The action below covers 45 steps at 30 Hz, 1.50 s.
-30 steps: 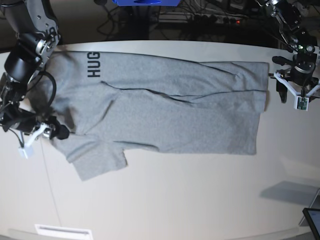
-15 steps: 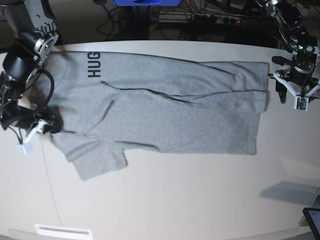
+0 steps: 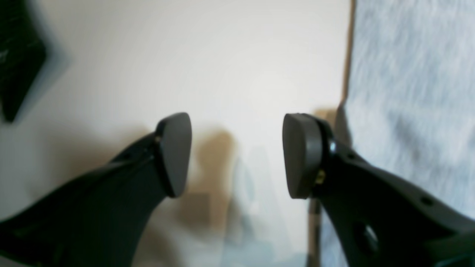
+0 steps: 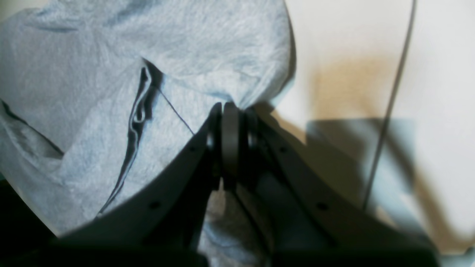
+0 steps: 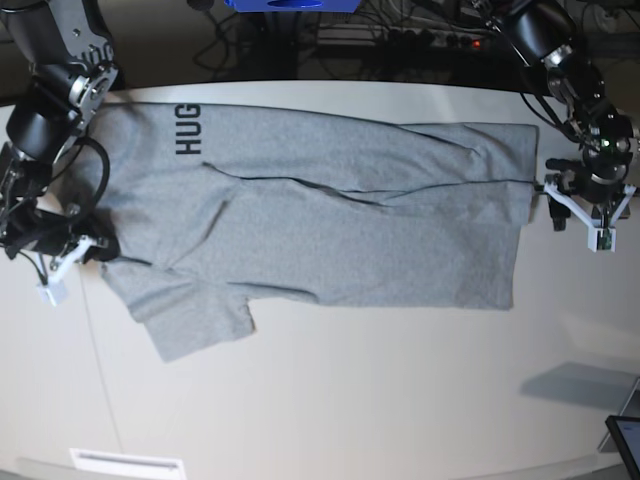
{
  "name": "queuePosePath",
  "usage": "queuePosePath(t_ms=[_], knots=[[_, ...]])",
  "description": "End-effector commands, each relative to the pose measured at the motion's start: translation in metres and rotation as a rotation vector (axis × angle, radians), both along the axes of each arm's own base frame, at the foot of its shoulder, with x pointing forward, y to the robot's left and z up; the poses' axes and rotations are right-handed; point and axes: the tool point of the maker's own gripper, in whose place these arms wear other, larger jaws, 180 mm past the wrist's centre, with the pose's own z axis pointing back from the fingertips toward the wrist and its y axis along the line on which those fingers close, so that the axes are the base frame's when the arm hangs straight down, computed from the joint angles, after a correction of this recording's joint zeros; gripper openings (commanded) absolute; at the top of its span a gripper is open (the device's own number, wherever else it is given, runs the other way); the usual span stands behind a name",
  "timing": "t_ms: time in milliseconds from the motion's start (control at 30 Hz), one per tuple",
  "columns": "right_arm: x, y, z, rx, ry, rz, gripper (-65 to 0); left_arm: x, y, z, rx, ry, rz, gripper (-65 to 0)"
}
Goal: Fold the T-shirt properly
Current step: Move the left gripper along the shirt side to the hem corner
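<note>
The heather-grey T-shirt [image 5: 330, 225] lies spread flat across the pale table [image 5: 350, 400], with black letters "HUG" [image 5: 188, 130] near its far left edge. My right gripper [image 5: 100, 247] is at the shirt's left edge, above the short sleeve [image 5: 195, 325]. In the right wrist view it [image 4: 230, 111] is shut on a pinched fold of the grey fabric [image 4: 185, 55]. My left gripper [image 5: 588, 200] hangs open just off the shirt's hem on the right. Between its fingers [image 3: 174, 155] only bare table shows, and the shirt's edge [image 3: 408, 92] lies beside the right finger.
A dark flat device [image 5: 625, 440] sits at the table's near right corner, with a white strip [image 5: 125, 462] at the near left. A blue object [image 5: 290, 5] and cables lie beyond the far edge. A thin seam [image 4: 389, 104] runs along the table by my right gripper.
My right gripper has closed on the shirt's left edge. My left arm has shifted lower in the base view, staying open beside the hem.
</note>
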Motion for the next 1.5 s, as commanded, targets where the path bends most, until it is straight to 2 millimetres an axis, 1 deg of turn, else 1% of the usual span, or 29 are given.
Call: queuePosePath(t_ms=[0,67,100,133,200,233,267,300,533,600,700,833,1067,1200,1267,1333,1367,1467], knots=[[-0.016,-0.005,-0.011,-0.048,0.092,0.031,-64.9,0.01,0.009,0.013,0.015,-0.042,0.01,-26.4],[-0.017,-0.006,-0.011,-0.05,0.093,0.031,-64.9,0.02,0.009,0.011,-0.015,-0.053,0.016,-25.9],[-0.017,-0.006,-0.011,-0.05,0.093,0.031,-64.9,0.025,0.007,0.008,-0.034,-0.05,0.006,-23.3],[-0.017,-0.006,-0.011,-0.048,0.092,0.03,-64.9,0.03,0.006,0.006,-0.048,-0.046,-0.004,-19.7],[-0.017,-0.006,-0.011,-0.048,0.092,0.03,-64.9,0.036,0.002,-0.008,-0.1,0.011,-0.015,-10.6],[-0.017,-0.005,-0.011,-0.047,0.092,0.031,-65.0,0.04,0.0,-0.011,-0.119,0.032,-0.022,-6.9],[-0.017,-0.005,-0.011,-0.047,0.092,0.031,-65.0,0.043,0.0,-0.014,-0.138,0.041,-0.014,-4.0],[-0.017,-0.005,-0.011,-0.047,0.092,0.031,-65.0,0.047,0.0,-0.014,-0.149,0.034,-0.013,-2.5],[-0.013,-0.005,-0.01,-0.046,0.073,0.02,-65.0,0.079,-0.008,-0.006,-0.221,-0.012,-0.014,-2.5],[-0.013,-0.005,-0.01,-0.046,0.073,0.02,-65.0,0.09,-0.011,-0.01,-0.268,-0.012,-0.013,-2.5],[-0.013,-0.006,-0.01,-0.046,0.071,0.02,-65.0,0.106,-0.022,-0.021,-0.352,0.003,-0.017,-2.5],[-0.013,-0.003,-0.011,-0.06,0.076,0.045,-65.0,0.114,-0.034,-0.033,-0.418,0.023,-0.022,-2.5],[-0.013,-0.001,-0.011,-0.061,0.078,0.054,-65.0,0.134,-0.053,-0.038,-0.5,0.038,-0.045,-2.5],[-0.008,-0.001,-0.009,-0.06,0.052,0.043,-65.0,0.135,-0.066,-0.048,-0.532,0.069,-0.058,-2.5],[-0.007,-0.002,-0.009,-0.061,0.048,0.04,-65.0,0.134,-0.082,-0.057,-0.537,0.097,-0.09,-2.5],[-0.007,-0.002,-0.009,-0.063,0.049,0.04,-65.0,0.13,-0.089,-0.064,-0.525,0.128,-0.112,-2.5],[-0.007,-0.002,-0.009,-0.063,0.049,0.04,-65.0,0.129,-0.097,-0.069,-0.526,0.143,-0.127,-2.5],[-0.007,-0.002,-0.009,-0.063,0.049,0.04,-65.0,0.128,-0.107,-0.073,-0.526,0.154,-0.144,-2.7]])
